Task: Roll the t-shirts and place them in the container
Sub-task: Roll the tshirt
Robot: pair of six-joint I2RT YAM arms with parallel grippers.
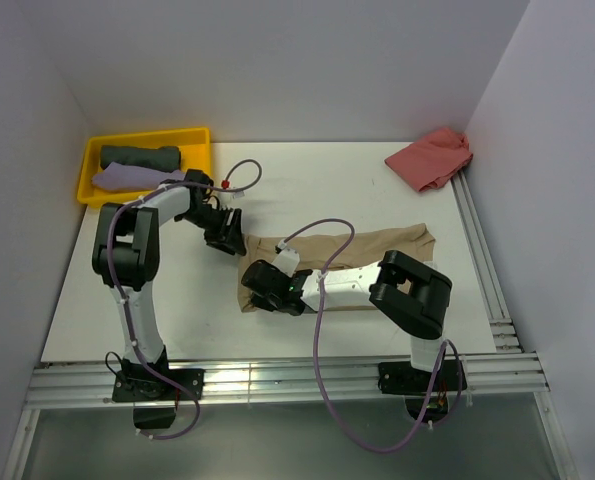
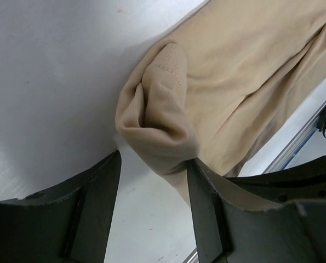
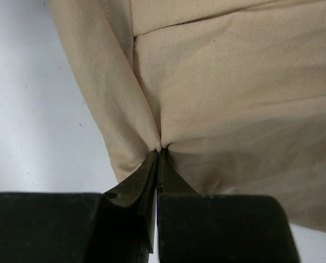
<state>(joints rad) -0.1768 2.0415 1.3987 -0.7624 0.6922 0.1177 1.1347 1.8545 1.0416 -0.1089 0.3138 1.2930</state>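
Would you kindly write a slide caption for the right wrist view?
Jaws shut, pinching a fold of the tan t-shirt on the white table.

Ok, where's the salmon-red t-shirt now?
In the top view, the salmon-red t-shirt lies crumpled at the far right corner of the table, beyond the tan t-shirt.

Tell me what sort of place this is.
Probably a robot lab's enclosed test bench: a white table boxed in by plain panel walls, aluminium rails at its near edge, and a tan t-shirt laid out as practice material.

White table (image 1: 327,190), pale grey walls (image 1: 277,60)
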